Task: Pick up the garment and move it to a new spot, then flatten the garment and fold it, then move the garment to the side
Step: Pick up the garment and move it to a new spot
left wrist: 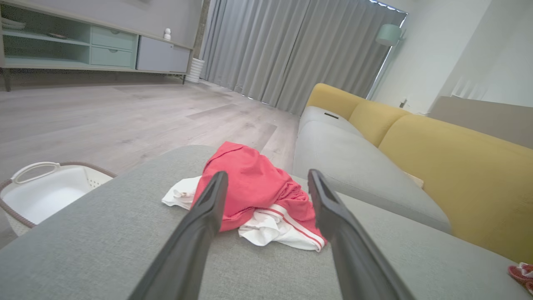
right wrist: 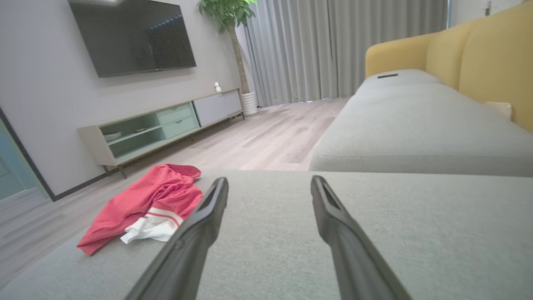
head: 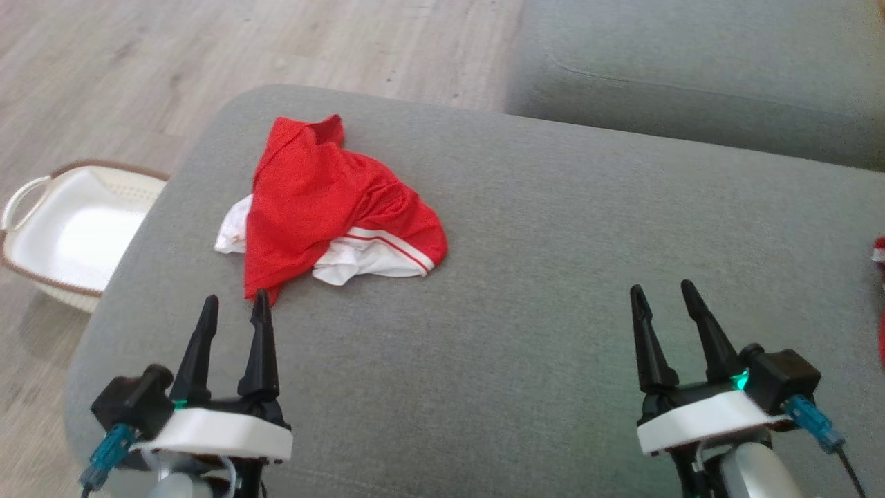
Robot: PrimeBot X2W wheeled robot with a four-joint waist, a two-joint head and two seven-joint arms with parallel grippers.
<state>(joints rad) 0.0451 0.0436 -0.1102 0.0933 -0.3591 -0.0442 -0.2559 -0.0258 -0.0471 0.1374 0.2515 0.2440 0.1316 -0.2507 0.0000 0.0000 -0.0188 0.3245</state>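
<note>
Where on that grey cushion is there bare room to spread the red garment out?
The grey cushion is bare across its wide middle, from the red garment to a small red thing at the right edge, ahead of the right hand. It is crowded on the left, where the garment lies just past the left hand.

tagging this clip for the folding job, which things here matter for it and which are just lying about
For the job:
red and white garment, crumpled on the grey cushion
left gripper and right gripper, both open, holding nothing

Lying about:
white basket on the floor
small red item on the cushion's right side
television
potted plant
</note>
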